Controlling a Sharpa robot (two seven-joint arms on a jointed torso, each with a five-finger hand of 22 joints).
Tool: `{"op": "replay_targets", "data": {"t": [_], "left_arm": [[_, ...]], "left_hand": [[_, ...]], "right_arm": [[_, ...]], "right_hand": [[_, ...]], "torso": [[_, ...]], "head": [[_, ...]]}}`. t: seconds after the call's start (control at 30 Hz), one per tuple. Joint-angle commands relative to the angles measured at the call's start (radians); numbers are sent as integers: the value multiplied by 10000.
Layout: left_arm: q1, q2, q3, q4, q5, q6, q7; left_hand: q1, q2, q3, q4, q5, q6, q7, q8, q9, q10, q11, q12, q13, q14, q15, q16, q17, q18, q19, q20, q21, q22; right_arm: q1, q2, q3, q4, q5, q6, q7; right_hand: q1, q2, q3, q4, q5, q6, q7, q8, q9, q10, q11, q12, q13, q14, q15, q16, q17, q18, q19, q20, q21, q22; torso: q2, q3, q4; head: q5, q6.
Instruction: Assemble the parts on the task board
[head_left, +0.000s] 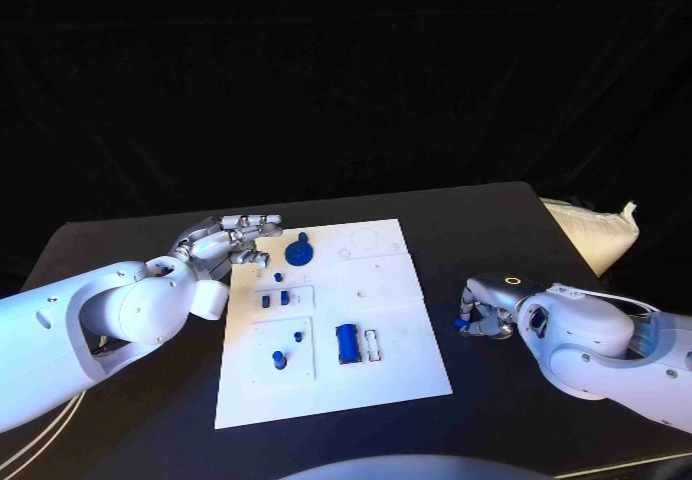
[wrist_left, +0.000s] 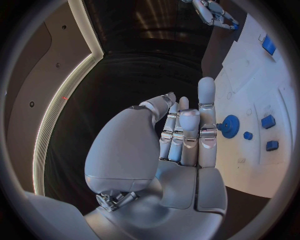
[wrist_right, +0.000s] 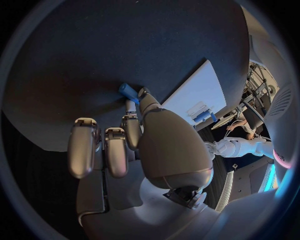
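1. We see one white board lying mid-table, a long edge toward each arm.
2. We count seven blue parts on it in the head view: a round gear at the far left, a tiny stud below it, two small blocks side by side, a peg and another piece in the near-left panel, and one long block beside a pale slot.
3. An eighth blue piece is off the board, above the black table to the right, pinched at the right hand's fingertips.
4. The left hand hovers at the board's far-left edge, holding nothing, its fingers nearly straight and close together.
5. A white bag lies at the table's far right corner.
6. The right wrist view shows the pinch plainly; the head view shows just a blue speck there.
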Motion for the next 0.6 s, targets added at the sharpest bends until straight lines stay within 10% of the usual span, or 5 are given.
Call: {"op": "replay_targets", "data": {"t": [0.03, 0.3, 0.6], "left_arm": [[-4, 11, 5, 20, 18, 164, 23], [-9, 28, 5, 11, 17, 165, 8], [-17, 47, 5, 12, 17, 176, 15]], "left_hand": [[-5, 71, -2, -77, 22, -88, 7, 44, -8, -65, 24, 49, -1, -63, 4, 7, -10, 137, -65, -12, -33, 5], [14, 85, 10, -93, 29, -88, 8, 47, -8, -69, 24, 56, -1, -65, 3, 13, -10, 138, -66, -13, -31, 8], [14, 85, 10, -93, 29, -88, 8, 47, -8, -69, 24, 56, -1, -65, 3, 13, -10, 138, -66, -13, -31, 8]], "right_arm": [[6, -155, -62, 31, 1012, -472, -189], [572, -642, -40, 318, 2518, -1832, -178], [822, -679, -38, 955, 3670, -2806, 64]], "right_hand": [[805, 888, 353, -1, 16, 78, 34, 61, 64, 145, -92, -9, -2134, 929, -19, 28, 2029, -73, 24, -28, 56, 13], [-4, 179, 2244, 51, 124, 92, 57, 31, 125, 175, -89, -85, -2129, 933, 8, 30, 2046, -75, 28, 5, 60, 40], [-628, -291, 2759, 218, -23, 152, 36, 59, 183, 216, -71, -64, -2091, 940, 4, 46, 2073, -76, 35, 8, 67, 59]], "torso": [[-7, -13, 6], [-5, -9, 1], [5, -10, 29]], "head": [[-26, 5], [-37, 13], [20, 14]]}}
